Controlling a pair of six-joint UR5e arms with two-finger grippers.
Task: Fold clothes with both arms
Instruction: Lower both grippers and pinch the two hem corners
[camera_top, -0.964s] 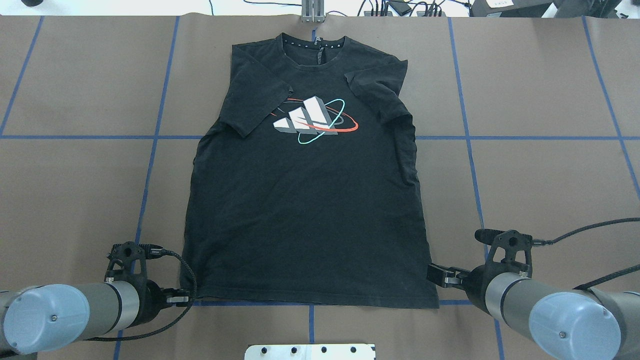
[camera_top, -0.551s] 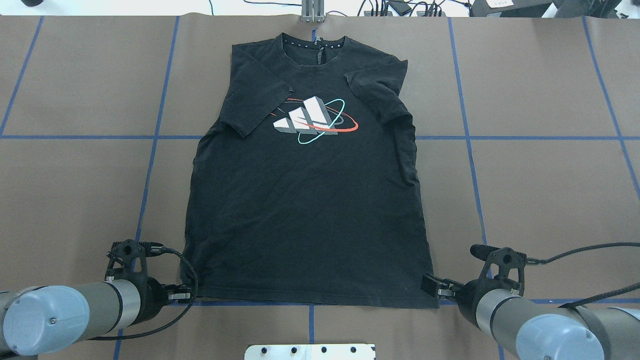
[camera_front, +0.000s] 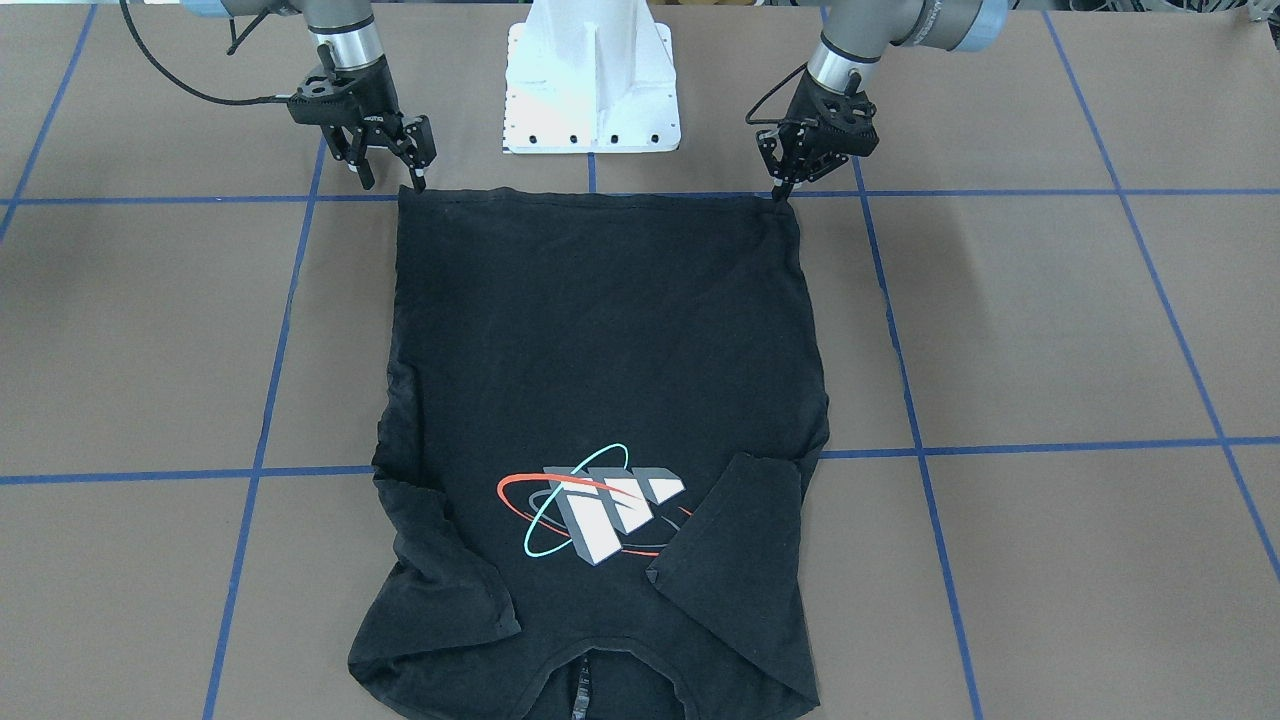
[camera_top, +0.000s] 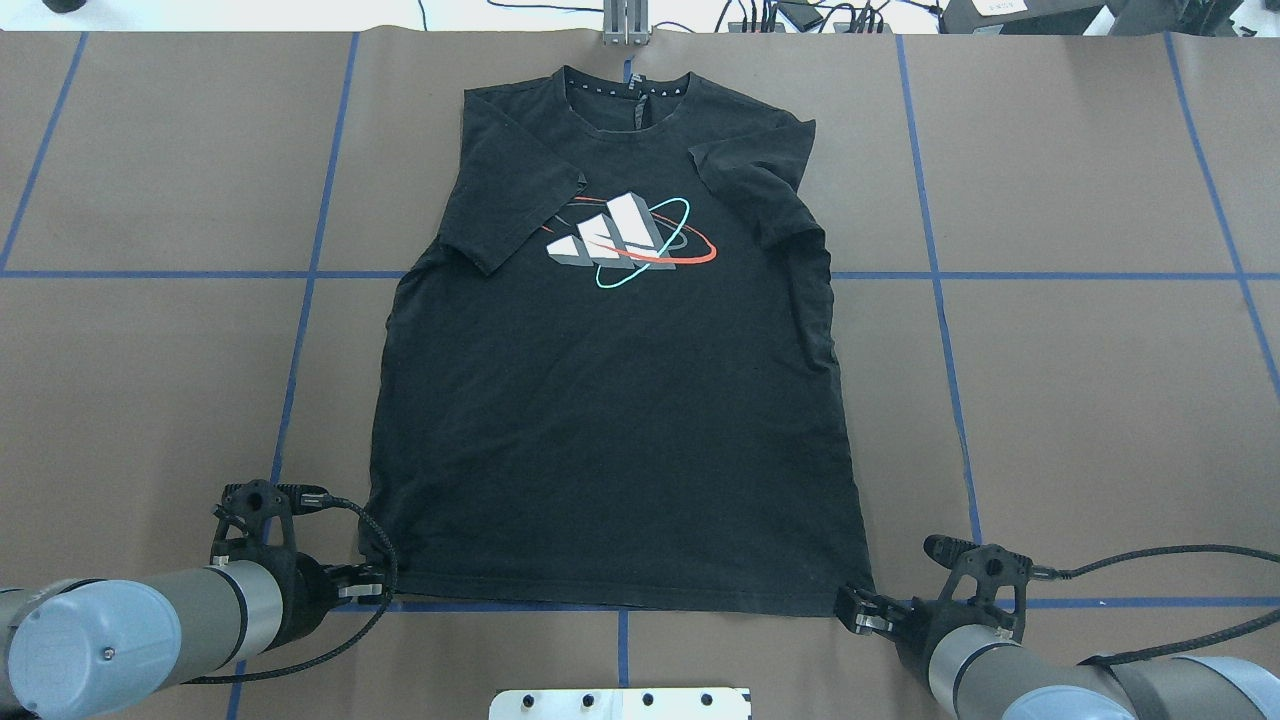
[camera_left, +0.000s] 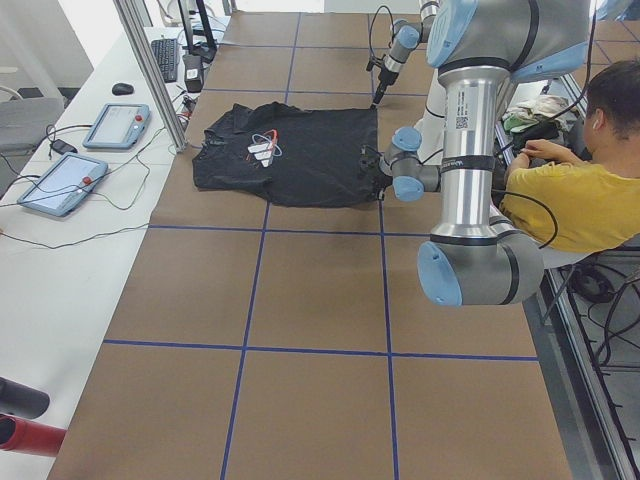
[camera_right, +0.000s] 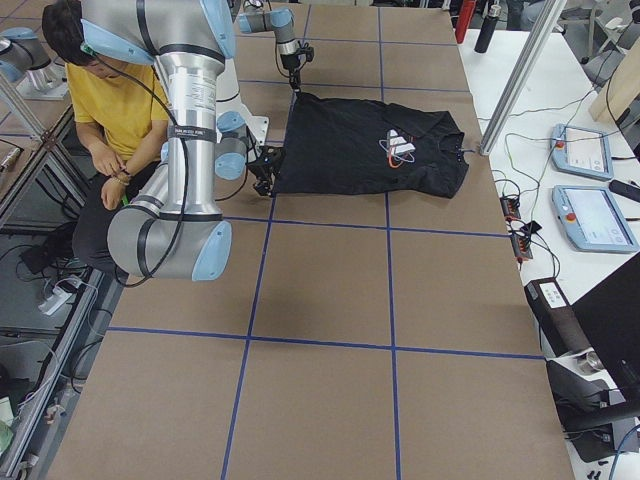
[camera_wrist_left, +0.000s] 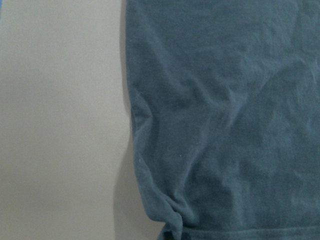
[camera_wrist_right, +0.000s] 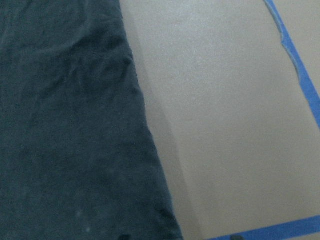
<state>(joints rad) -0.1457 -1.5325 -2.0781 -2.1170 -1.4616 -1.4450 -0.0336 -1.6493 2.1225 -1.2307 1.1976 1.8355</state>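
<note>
The black T-shirt (camera_top: 610, 420) lies flat and face up on the brown table, collar at the far edge, both sleeves folded in over the chest beside the white, red and teal graphic (camera_top: 625, 240). My left gripper (camera_top: 372, 590) sits at the near-left hem corner; in the front-facing view (camera_front: 783, 193) its fingers are pinched together on that corner, and the left wrist view shows the cloth (camera_wrist_left: 225, 125) bunched there. My right gripper (camera_top: 850, 608) is at the near-right hem corner. In the front-facing view (camera_front: 390, 180) its fingers stand apart, one touching the corner. The right wrist view shows the shirt's edge (camera_wrist_right: 65, 125).
The white pedestal base (camera_front: 590, 90) stands just behind the hem, between the arms. Blue tape lines (camera_top: 300, 300) grid the brown table cover. A person in a yellow shirt (camera_left: 560, 200) sits behind the robot. Tablets (camera_left: 60, 180) and cables lie on the white side table.
My right gripper has moved toward the robot along the shirt's right side, down to the hem corner. My left gripper has shifted slightly in at the left hem corner.
</note>
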